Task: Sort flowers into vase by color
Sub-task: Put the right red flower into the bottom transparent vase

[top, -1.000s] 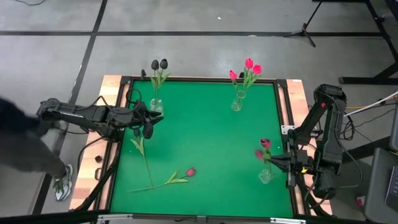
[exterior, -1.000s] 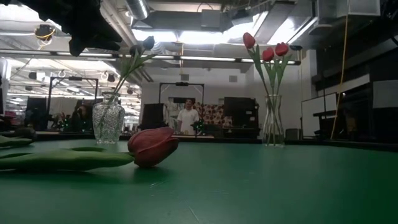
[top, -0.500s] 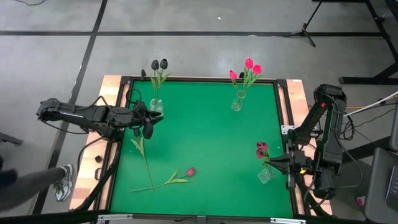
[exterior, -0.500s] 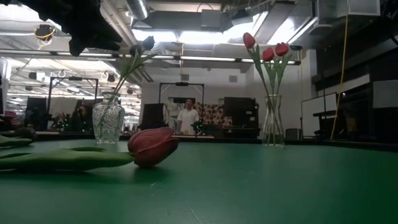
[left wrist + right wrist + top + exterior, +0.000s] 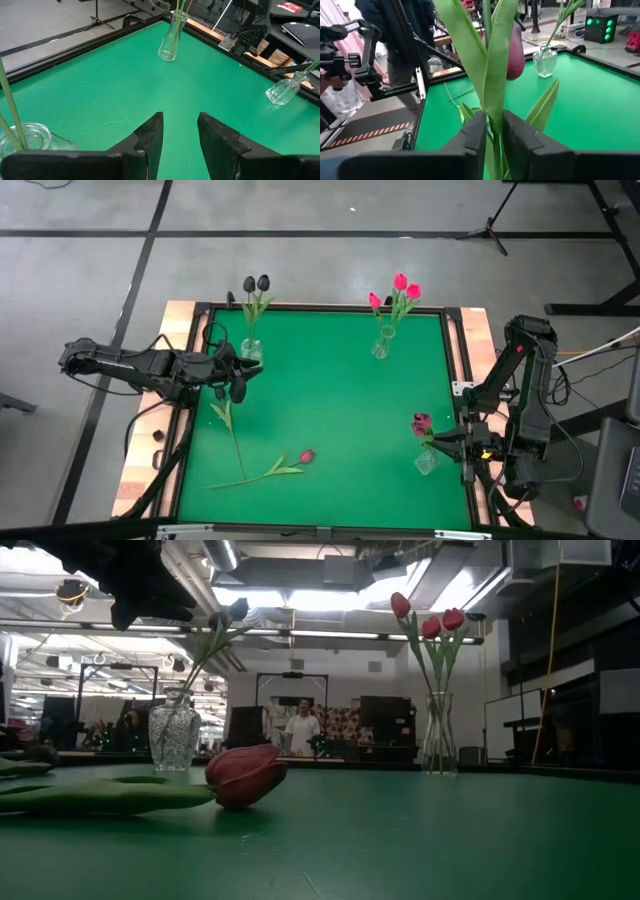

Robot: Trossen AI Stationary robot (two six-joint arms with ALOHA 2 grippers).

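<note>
My right gripper is near the table's right edge and is starting to open around a maroon tulip, just above a small glass vase. My left gripper hovers open near the left edge, beside a far-left vase that holds two black tulips. A far-right vase holds pink tulips. A black tulip and a maroon tulip lie flat on the mat on their stems and leaves. My right gripper is letting go of the maroon tulip's stem and leaves, still between its two fingers, below the bud. The fingers lie level, from the table's right side, across the stem. The flower stands upright, lifted off the mat. Its lower end is hidden below the fingers.
The green mat has a raised dark frame and wooden side strips. Open mat lies in the middle between the vases. In the low view the lying maroon bud is close to the camera, and a person stands far behind the table.
The maroon bud in my right gripper swayed a second ago and now hangs still, slightly lower and toward the near edge. A person beside the table's left side has walked out of the high view. Both arms have kept their places.
</note>
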